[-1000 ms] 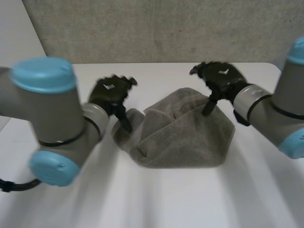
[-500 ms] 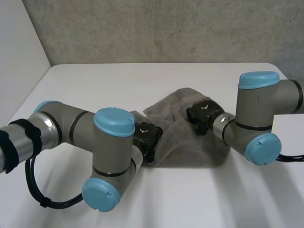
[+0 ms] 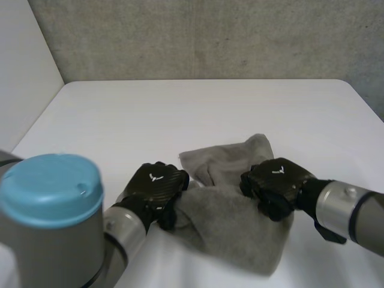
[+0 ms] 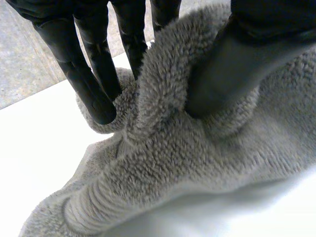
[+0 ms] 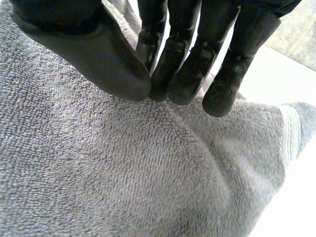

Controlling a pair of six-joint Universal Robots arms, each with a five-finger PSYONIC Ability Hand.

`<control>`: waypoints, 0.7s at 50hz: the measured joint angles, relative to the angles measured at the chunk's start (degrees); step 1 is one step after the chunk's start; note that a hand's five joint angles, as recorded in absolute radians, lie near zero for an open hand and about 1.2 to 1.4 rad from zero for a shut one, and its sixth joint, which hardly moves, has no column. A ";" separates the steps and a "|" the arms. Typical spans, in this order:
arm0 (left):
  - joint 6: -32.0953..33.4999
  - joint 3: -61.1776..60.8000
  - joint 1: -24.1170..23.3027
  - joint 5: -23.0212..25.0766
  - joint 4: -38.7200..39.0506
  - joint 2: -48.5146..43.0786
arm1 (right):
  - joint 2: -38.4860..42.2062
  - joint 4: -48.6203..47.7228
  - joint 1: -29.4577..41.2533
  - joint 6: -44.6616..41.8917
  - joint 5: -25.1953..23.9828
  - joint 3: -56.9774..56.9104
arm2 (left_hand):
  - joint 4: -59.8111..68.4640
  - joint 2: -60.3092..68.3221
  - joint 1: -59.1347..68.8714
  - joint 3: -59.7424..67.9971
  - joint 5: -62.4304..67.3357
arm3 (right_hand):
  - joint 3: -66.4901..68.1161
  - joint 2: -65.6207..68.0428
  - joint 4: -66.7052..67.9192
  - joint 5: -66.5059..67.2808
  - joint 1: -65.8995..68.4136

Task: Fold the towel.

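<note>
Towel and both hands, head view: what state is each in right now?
towel: crumpled and bunched, not folded flat, partly lifted off the table.
left hand: shut on the towel at its left edge, with a ridge of cloth pinched between thumb and fingers.
right hand: shut on the towel at its right side, thumb and fingertips closed together on the cloth.
table: white, with the towel over its near part.
</note>
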 measured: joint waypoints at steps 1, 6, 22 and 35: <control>0.15 -1.10 0.07 0.02 0.01 1.14 | -1.09 0.76 -0.11 -0.29 -0.47 0.68 | -9.80 -8.73 -8.86 -8.42 -9.87 | -7.40 -8.49 -7.87 -8.46 -8.39; 3.10 -3.95 0.46 0.03 -0.02 3.87 | -3.61 4.69 -0.38 -1.95 -1.43 0.12 | -47.90 -47.76 -48.14 -48.02 -49.05 | -46.51 -46.53 -46.61 -48.04 -45.96; 14.24 -4.44 9.28 -0.17 2.83 5.35 | 11.33 5.61 1.87 -0.32 -1.08 -22.60 | -55.45 -56.32 -55.60 -56.40 -59.48 | -53.02 -52.18 -54.11 -56.32 -51.93; 13.91 -5.35 13.27 0.30 10.96 -0.84 | 31.70 1.95 11.14 -6.74 -0.65 -40.30 | -55.44 -56.31 -55.60 -56.39 -59.36 | -53.02 -52.18 -53.96 -54.43 -51.93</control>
